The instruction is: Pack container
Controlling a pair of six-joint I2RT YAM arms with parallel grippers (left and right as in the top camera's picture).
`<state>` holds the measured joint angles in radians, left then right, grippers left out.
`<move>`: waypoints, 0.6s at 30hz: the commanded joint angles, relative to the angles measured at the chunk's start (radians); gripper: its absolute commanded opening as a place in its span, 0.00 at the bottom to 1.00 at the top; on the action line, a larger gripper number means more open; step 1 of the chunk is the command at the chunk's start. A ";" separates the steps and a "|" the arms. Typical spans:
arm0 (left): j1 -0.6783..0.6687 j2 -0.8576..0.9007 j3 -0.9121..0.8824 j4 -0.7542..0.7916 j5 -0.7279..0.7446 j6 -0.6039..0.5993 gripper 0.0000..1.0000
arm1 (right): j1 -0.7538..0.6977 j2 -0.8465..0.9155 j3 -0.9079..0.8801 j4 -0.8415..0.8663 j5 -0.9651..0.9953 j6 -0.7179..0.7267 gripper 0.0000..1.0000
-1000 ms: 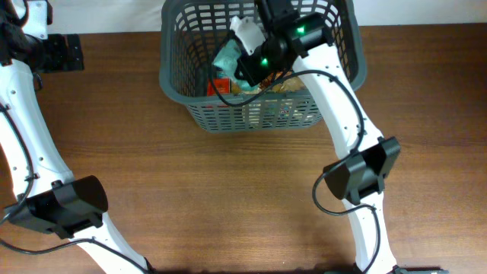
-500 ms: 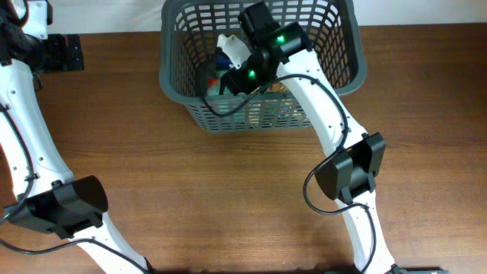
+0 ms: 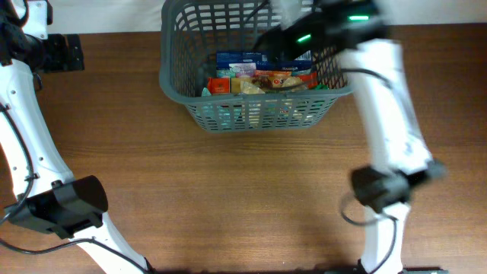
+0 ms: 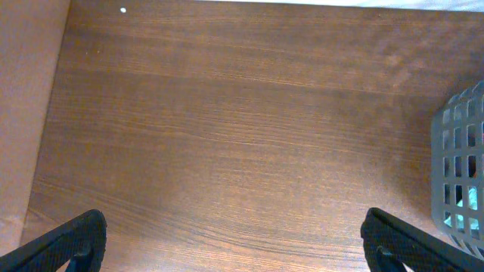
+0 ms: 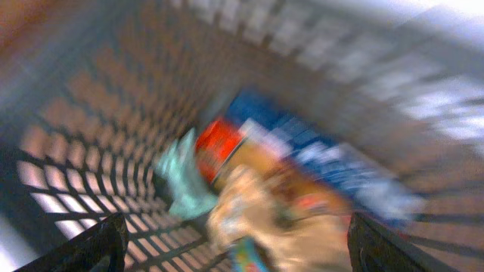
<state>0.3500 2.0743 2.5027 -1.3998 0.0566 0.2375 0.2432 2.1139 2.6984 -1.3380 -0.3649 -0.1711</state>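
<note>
The right tool (image 5: 238, 245) hangs over the inside of the container (image 3: 173, 80), its two fingers wide apart and holding nothing; this view is blurred. The left tool (image 4: 246, 242) is also wide and empty, above the bare brown counter (image 3: 228, 198), well apart from the container.

The one container stands upright at the far middle of the counter, mouth up, its long axis left to right in the overhead view. It is dark grey with lattice sides. Inside lie a blue pack (image 3: 242, 59), a red pack (image 3: 219, 85), an orange pack (image 3: 281, 78) and a pale green pack (image 5: 181, 177).
</note>
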 commanded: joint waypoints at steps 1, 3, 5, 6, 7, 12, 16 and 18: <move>0.003 0.007 0.002 -0.001 0.011 -0.016 0.99 | -0.113 -0.217 0.061 0.007 0.078 0.101 0.87; 0.003 0.007 0.002 -0.001 0.011 -0.016 0.99 | -0.191 -0.273 0.061 0.006 0.135 0.142 0.88; 0.003 0.007 0.002 -0.001 0.011 -0.016 0.99 | -0.293 -0.315 0.061 -0.008 0.198 0.192 0.89; 0.003 0.007 0.002 -0.001 0.011 -0.016 0.99 | -0.335 -0.326 0.061 -0.018 0.211 0.204 0.89; 0.003 0.007 0.002 -0.001 0.011 -0.016 0.99 | -0.393 -0.334 0.060 -0.037 0.218 0.214 0.89; 0.003 0.007 0.002 -0.001 0.011 -0.016 0.99 | -0.615 -0.331 0.003 -0.108 0.216 0.214 0.91; 0.003 0.007 0.002 -0.001 0.011 -0.016 0.99 | -0.694 -0.331 -0.107 -0.076 0.085 0.214 0.99; 0.003 0.007 0.002 -0.001 0.011 -0.016 0.99 | -0.705 -0.331 -0.148 -0.060 0.074 0.213 0.99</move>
<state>0.3500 2.0743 2.5027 -1.3998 0.0566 0.2375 -0.4423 1.7832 2.5931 -1.4097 -0.2245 0.0299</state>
